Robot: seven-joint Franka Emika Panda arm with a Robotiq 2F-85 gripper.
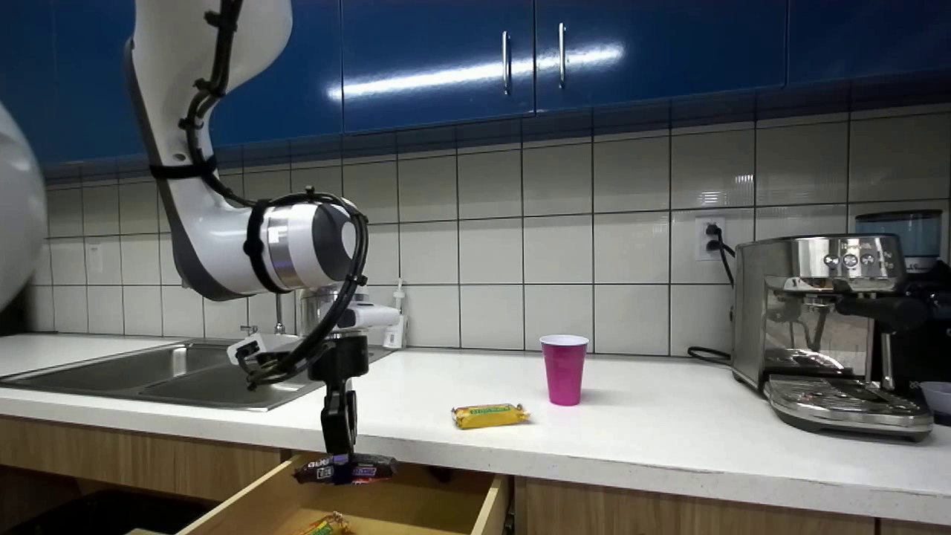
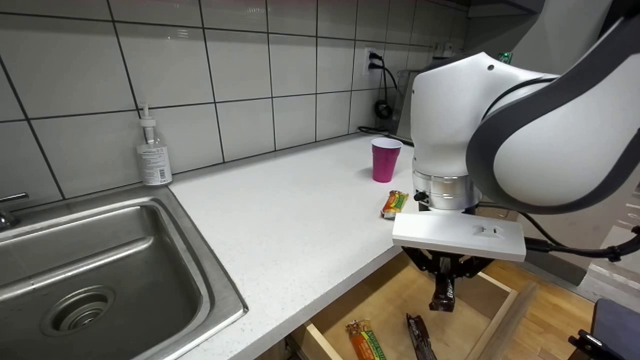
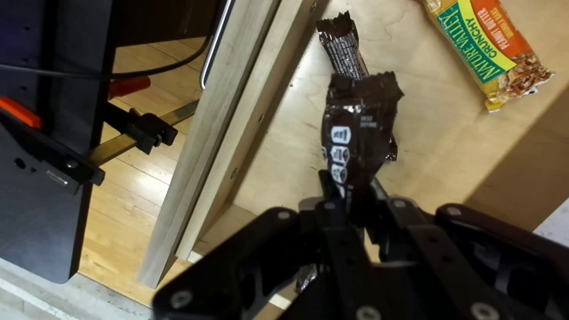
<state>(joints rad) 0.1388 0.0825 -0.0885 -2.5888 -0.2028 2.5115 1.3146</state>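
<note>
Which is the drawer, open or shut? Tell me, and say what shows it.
Open. The drawer juts out past the counter, and its inside shows, a Nature Valley bar lying on its bottom.

At upper right in the wrist view, the granola bar (image 3: 484, 51) read "NATURE VALLEY CRUNCHY PEANUT BUTTER"; centrally, the brown wrapper (image 3: 362, 129) read "BEST BEFORE".

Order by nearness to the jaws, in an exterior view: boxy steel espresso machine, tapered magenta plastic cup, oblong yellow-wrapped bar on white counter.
1. Yellow-wrapped bar: toward the front of the counter.
2. Magenta cup: picture right, farther back.
3. Steel espresso machine: far picture right, beyond the cup.
</note>
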